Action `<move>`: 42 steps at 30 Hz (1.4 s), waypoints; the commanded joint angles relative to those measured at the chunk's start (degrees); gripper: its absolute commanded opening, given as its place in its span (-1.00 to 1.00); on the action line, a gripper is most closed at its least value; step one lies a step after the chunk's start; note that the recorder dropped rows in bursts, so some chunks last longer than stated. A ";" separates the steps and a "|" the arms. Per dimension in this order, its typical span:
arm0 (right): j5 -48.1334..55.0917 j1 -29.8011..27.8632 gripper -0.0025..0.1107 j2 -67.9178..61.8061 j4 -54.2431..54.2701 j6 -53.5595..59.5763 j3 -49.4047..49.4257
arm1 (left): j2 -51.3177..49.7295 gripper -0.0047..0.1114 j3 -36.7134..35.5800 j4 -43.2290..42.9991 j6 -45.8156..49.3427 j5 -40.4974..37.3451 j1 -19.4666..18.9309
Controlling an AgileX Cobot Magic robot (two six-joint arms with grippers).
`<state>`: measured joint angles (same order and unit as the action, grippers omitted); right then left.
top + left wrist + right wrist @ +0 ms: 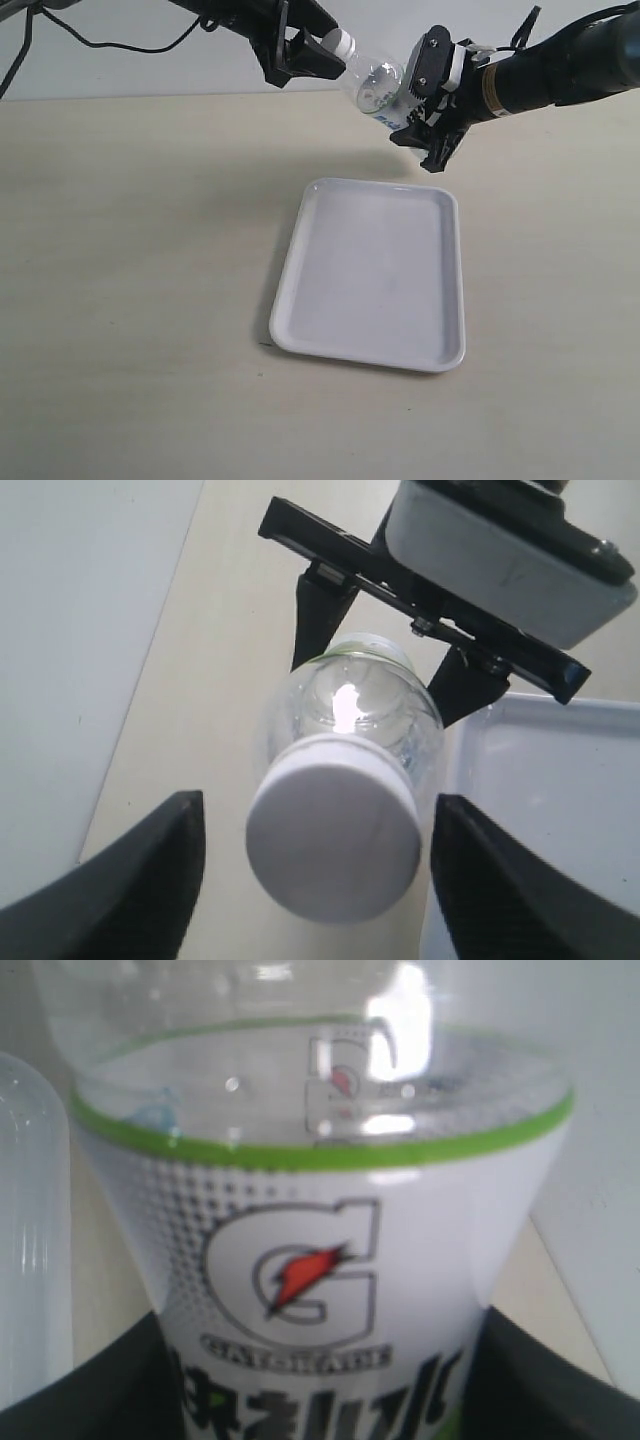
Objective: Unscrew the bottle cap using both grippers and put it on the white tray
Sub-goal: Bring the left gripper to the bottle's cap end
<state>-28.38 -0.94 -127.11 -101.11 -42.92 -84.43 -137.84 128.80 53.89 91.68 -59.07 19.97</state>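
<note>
The clear bottle hangs tilted in the air above the table, beyond the far end of the white tray. My right gripper is shut on its labelled body, with a dark finger pressed against each side. The white bottle cap sits on the bottle's neck and points toward my left gripper. In the left wrist view the cap lies between the open fingers, with a gap on both sides. The bottle runs away from it toward the right gripper's white housing.
The tray lies flat on the pale table below and slightly nearer than the bottle, with nothing on it. A black cable trails along the back wall at the upper left.
</note>
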 commanded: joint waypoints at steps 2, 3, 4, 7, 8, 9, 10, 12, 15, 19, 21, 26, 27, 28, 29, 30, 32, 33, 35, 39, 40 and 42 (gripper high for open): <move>-0.18 -0.11 -0.96 0.24 1.16 0.27 -0.64 | 0.47 0.16 -0.30 1.81 -0.48 0.99 0.05; -0.18 -0.11 -0.96 0.24 1.16 0.27 -0.64 | 0.47 0.16 -0.30 1.94 -0.48 0.89 0.05; -0.18 -0.11 -0.96 0.24 1.16 0.27 -0.64 | 0.47 0.16 -0.30 1.94 -0.48 0.89 0.05; -0.18 -0.11 -0.96 0.24 1.16 0.27 -0.64 | 0.47 0.16 -0.30 1.83 -0.48 0.76 0.05; -0.18 -0.11 -0.96 0.24 1.16 0.27 -0.64 | 0.47 0.16 -0.30 1.71 -0.48 0.76 0.05; -0.18 -0.11 -0.96 0.24 1.16 0.27 -0.64 | 0.47 0.16 -0.30 1.71 -0.48 0.76 0.05; -0.18 -0.11 -0.96 0.24 1.16 0.27 -0.64 | 0.47 0.16 -0.30 1.84 -0.48 0.60 0.05; -0.18 -0.11 -0.96 0.24 1.16 0.27 -0.64 | 0.47 0.16 -0.30 1.97 -0.48 -0.36 0.05; -0.18 -0.11 -0.96 0.24 1.16 0.27 -0.64 | 0.47 0.16 -0.30 1.74 -0.48 -0.52 0.05; -0.18 -0.11 -0.96 0.24 1.16 0.27 -0.64 | 0.47 0.16 -0.30 1.75 -0.48 -0.39 0.05; -0.18 -0.11 -0.96 0.24 1.16 0.27 -0.64 | 0.47 0.16 -0.30 1.75 -0.48 -0.39 0.05; -0.18 -0.11 -0.96 0.24 1.16 0.27 -0.64 | 0.47 0.16 -0.30 1.75 -0.48 -0.41 0.05; -0.18 -0.11 -0.96 0.24 1.16 0.27 -0.64 | 0.47 0.15 -0.30 1.75 -0.48 -0.41 0.05; -0.18 -0.11 -0.96 0.24 1.16 0.27 -0.64 | 0.47 0.12 -0.30 1.75 -0.48 -0.41 0.05; -0.18 -0.11 -0.96 0.24 1.16 0.27 -0.64 | 0.47 0.07 -0.30 1.75 -0.48 -0.52 0.05; -0.18 -0.11 -0.96 0.24 1.16 0.27 -0.64 | 0.47 0.02 -0.30 1.75 -0.48 -0.52 0.05; -0.18 -0.11 -0.96 0.24 1.16 0.27 -0.64 | 0.47 -0.10 -0.30 1.21 -0.48 -0.63 0.05; -0.18 -0.11 -0.96 0.24 1.16 0.27 -0.64 | 0.47 -0.15 -0.30 1.07 -0.48 -0.63 0.05; -0.18 -0.11 -0.96 0.24 1.16 0.27 -0.64 | 0.47 -0.22 -0.30 0.57 -0.48 -1.06 0.05; -0.18 -0.11 -0.96 0.24 1.16 0.27 -0.64 | 0.47 -0.23 -0.30 0.92 -0.48 -1.54 0.05; -0.18 -0.11 -0.96 0.24 1.16 0.27 -0.64 | 0.47 -0.23 -0.30 1.39 -0.48 -1.52 0.05; -0.18 -0.11 -0.96 0.24 1.16 0.27 -0.64 | 0.47 -0.23 -0.30 1.82 -0.48 -1.76 0.05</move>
<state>-28.38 -0.94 -127.11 -101.11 -42.92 -84.43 -137.84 128.80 54.63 91.48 -59.79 19.97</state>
